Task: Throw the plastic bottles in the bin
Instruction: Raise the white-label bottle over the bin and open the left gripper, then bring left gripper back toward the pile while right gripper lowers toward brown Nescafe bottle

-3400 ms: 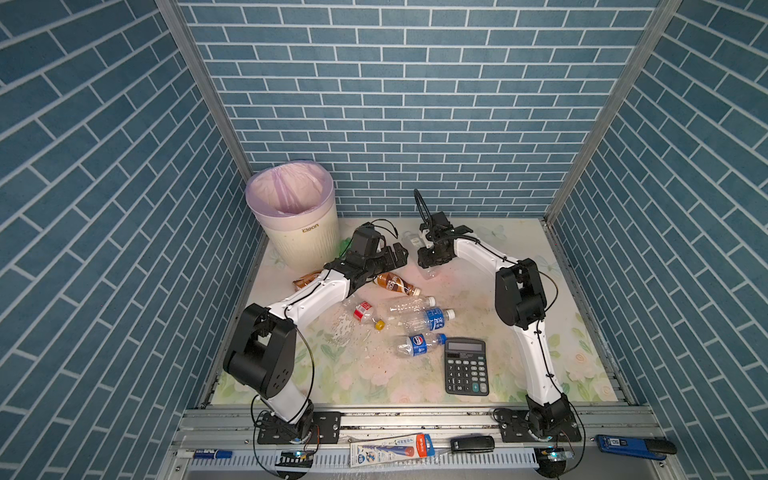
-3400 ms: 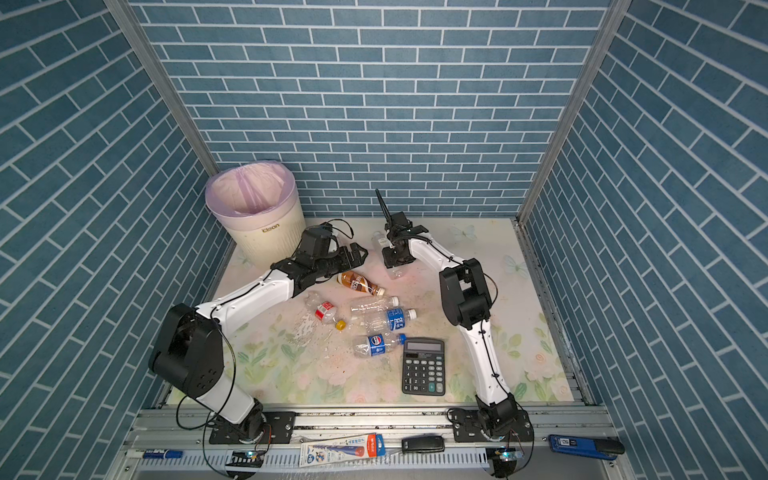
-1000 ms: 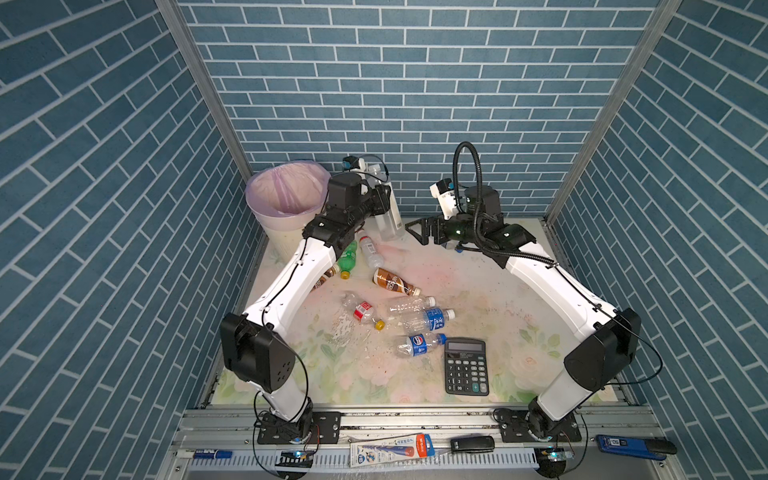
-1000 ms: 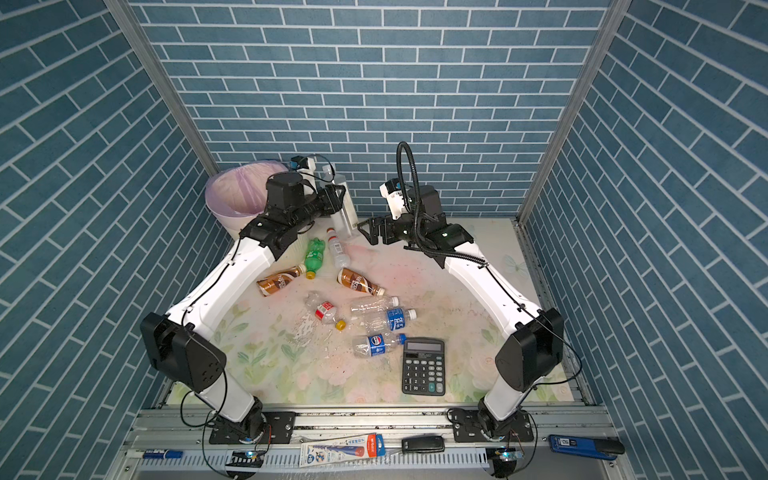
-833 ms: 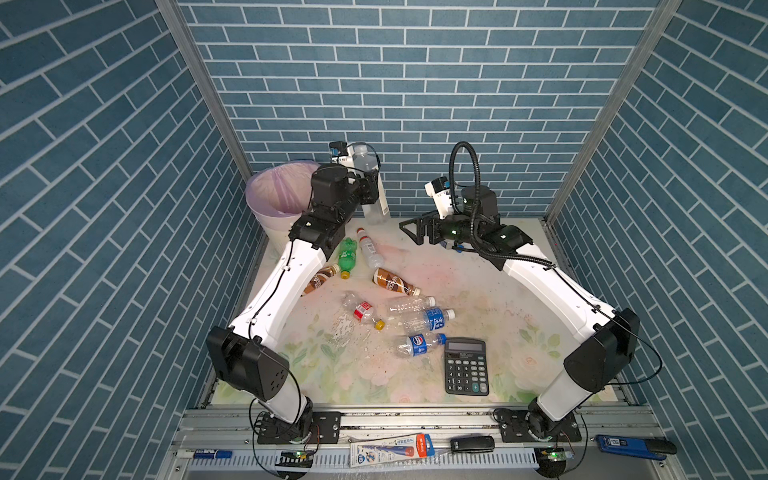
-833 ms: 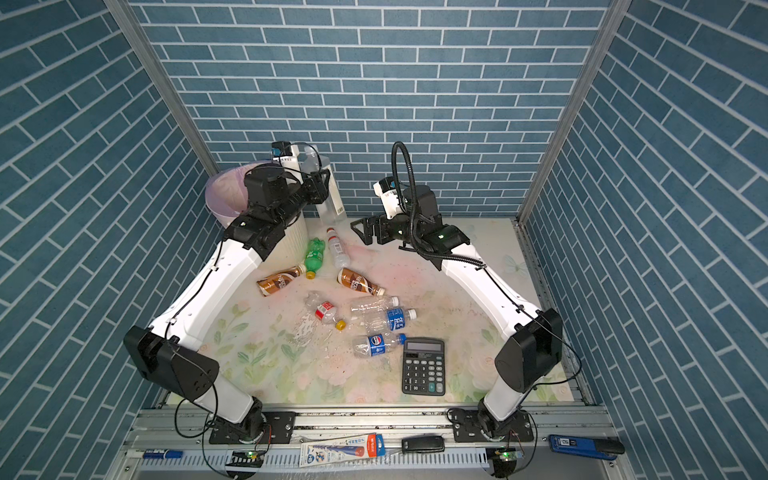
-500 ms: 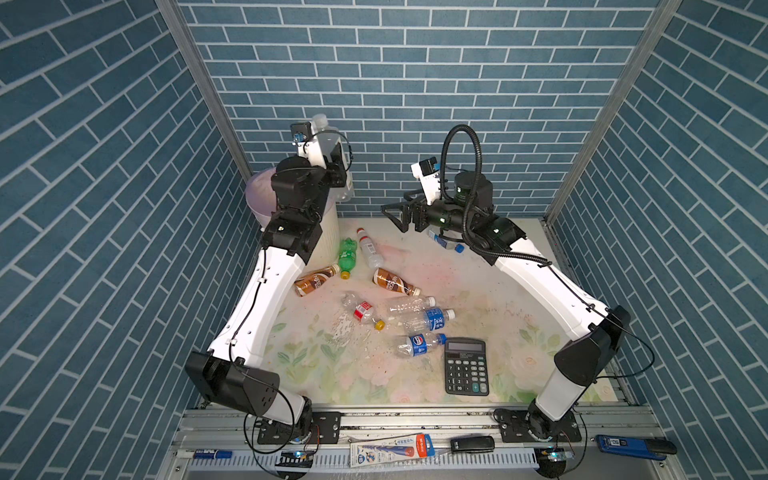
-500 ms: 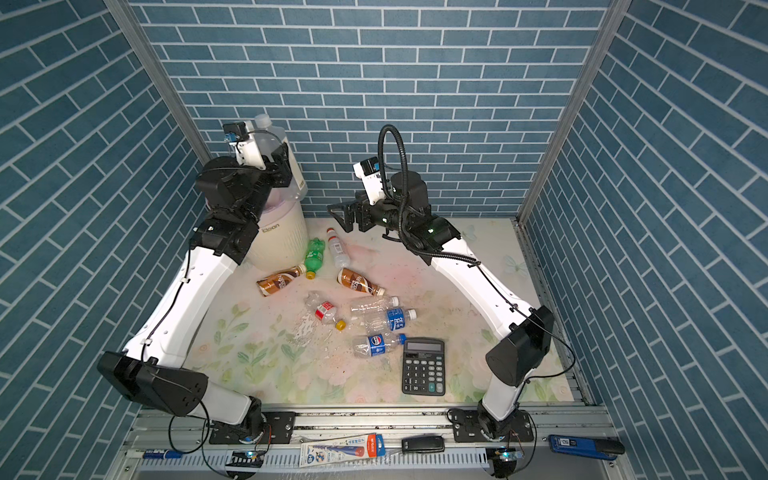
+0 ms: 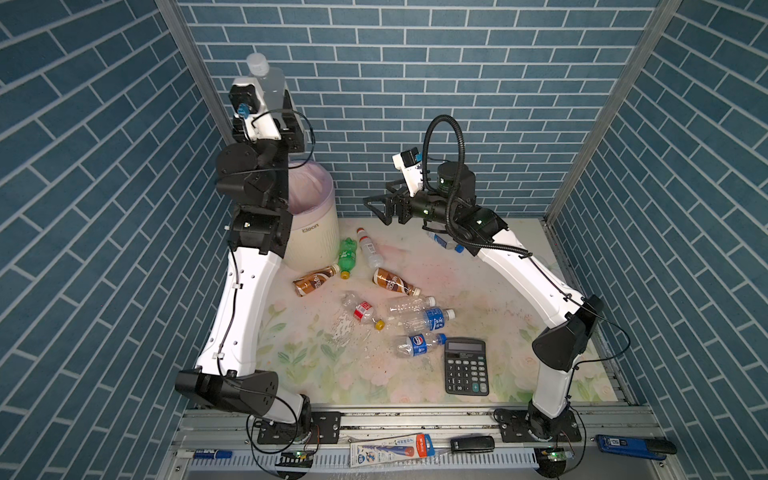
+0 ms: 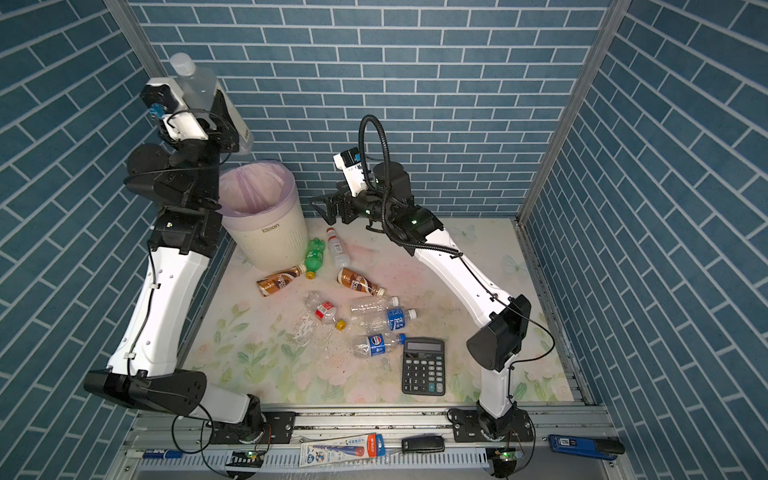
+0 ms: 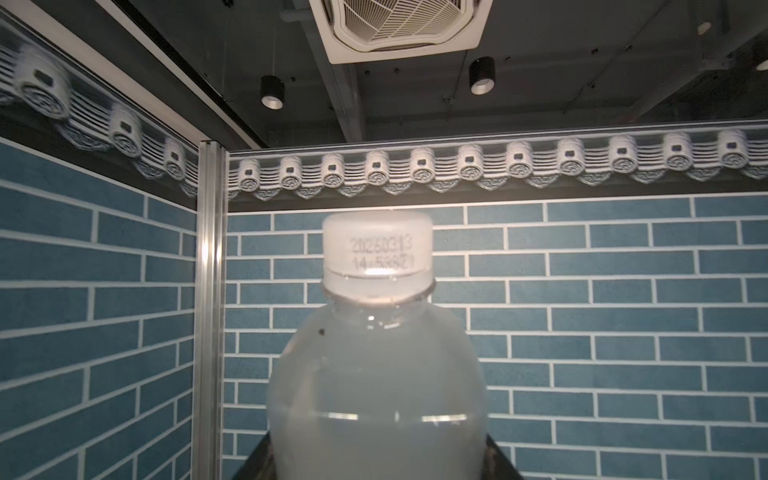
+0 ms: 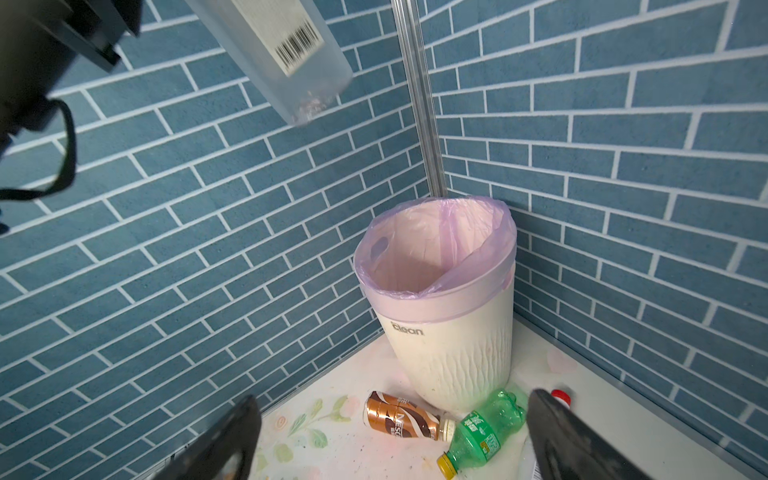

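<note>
Cream ribbed plastic, the bin (image 9: 313, 243) (image 10: 270, 245) (image 12: 453, 357) with its pink bag (image 10: 253, 187) stands at the table's (image 9: 478, 291) back left corner. Higher than its rim and close by, the left gripper (image 9: 272, 97) (image 10: 203, 99) pinches a cloudy white-capped bottle (image 9: 266, 79) (image 11: 376, 374) (image 12: 286, 45), cap upward; the right gripper (image 9: 376, 210) (image 10: 322, 212) hovers spread and empty. Smaller bottles (image 9: 430, 320), one green, two brown, several clear, lie scattered before the bin.

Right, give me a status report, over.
Left claw shut on cloudy clear plastic bottle with white cap, held high near cream ribbed bin. Right claw open, empty. Nothing blocking bin's mouth. More bottles on floral table.
</note>
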### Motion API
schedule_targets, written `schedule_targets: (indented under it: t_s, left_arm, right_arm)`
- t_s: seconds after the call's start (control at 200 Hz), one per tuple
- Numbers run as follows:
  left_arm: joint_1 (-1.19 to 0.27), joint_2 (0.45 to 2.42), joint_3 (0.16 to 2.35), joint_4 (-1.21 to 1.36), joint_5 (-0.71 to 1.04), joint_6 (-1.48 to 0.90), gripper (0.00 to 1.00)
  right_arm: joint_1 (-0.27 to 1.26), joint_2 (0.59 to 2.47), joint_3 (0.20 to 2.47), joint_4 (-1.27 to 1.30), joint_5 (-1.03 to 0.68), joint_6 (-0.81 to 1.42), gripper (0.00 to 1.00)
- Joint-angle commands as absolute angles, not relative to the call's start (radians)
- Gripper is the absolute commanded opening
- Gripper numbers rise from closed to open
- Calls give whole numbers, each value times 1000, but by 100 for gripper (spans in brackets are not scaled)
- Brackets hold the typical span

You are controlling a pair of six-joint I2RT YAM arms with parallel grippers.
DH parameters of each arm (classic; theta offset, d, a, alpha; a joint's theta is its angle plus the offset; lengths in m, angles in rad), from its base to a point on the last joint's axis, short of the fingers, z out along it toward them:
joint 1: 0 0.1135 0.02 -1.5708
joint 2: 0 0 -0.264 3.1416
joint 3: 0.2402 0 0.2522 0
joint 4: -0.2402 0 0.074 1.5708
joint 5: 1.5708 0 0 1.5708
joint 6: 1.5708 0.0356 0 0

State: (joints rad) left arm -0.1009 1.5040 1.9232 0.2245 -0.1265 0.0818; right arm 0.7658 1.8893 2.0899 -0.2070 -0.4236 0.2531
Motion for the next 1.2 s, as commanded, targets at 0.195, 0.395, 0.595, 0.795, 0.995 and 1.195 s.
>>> schedule_targets:
  t_s: [0.195,0.395,0.595,0.795,0.995,1.195]
  left_arm:
    - [50,1784,2135,-298,-146,-133,72]
    - [46,1668,2018,-192,-41,-180,99]
    - [10,1617,2004,-222,8,-201,99]
    - [-42,1575,1979,-293,77,-246,99]
    - [-120,1526,1921,-368,111,-287,99]
    - [-219,1437,1752,-351,107,-321,99]
  right_arm:
    - [769,1912,2137,-251,-430,210,99]
    - [769,1899,2112,-255,-422,206,99]
    - [767,1878,2066,-237,-397,222,99]
    - [767,1842,2015,-237,-353,229,99]
    - [761,1775,1912,-242,-297,224,99]
    - [749,1691,1772,-227,-232,232,99]
